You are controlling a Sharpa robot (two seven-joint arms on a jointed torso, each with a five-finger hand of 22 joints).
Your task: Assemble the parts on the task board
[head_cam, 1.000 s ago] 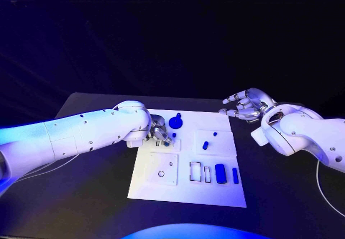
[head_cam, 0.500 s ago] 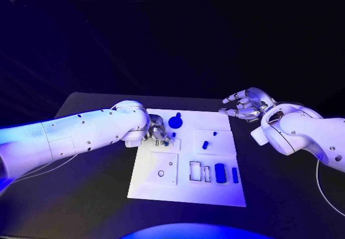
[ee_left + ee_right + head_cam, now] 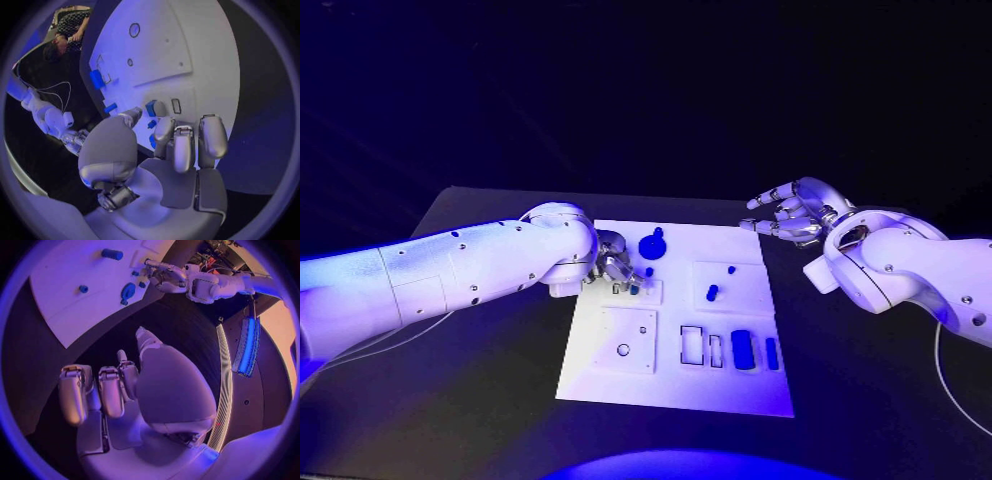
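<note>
Change: since a second ago the left robot hand (image 3: pixel 619 270) has stayed at the far-left part of the task board (image 3: pixel 678 385), its fingers shifting only slightly over the same spot; the right robot hand and the blue parts lie as before
Left robot hand: over the board's far-left corner, fingers curled down close to a small blue part (image 3: pixel 150 108) and a small rectangular slot; whether the fingertips (image 3: pixel 164 126) pinch a piece cannot be told
Right robot hand (image 3: pixel 790 212): raised over the black desk (image 3: pixel 473 400) just past the board's far-right corner, fingers apart and loosely bent, holding nothing
Task board: white plate in the middle of the desk, with raised panels and cut-outs
Round blue part (image 3: pixel 652 242): stands at the board's far edge, just beside the left robot hand
Small blue peg (image 3: pixel 711 292): on the right-hand raised panel, well apart from both hands
Blue block (image 3: pixel 741 348): near the board's right edge, with a thinner blue bar (image 3: pixel 772 352) just beside it
</note>
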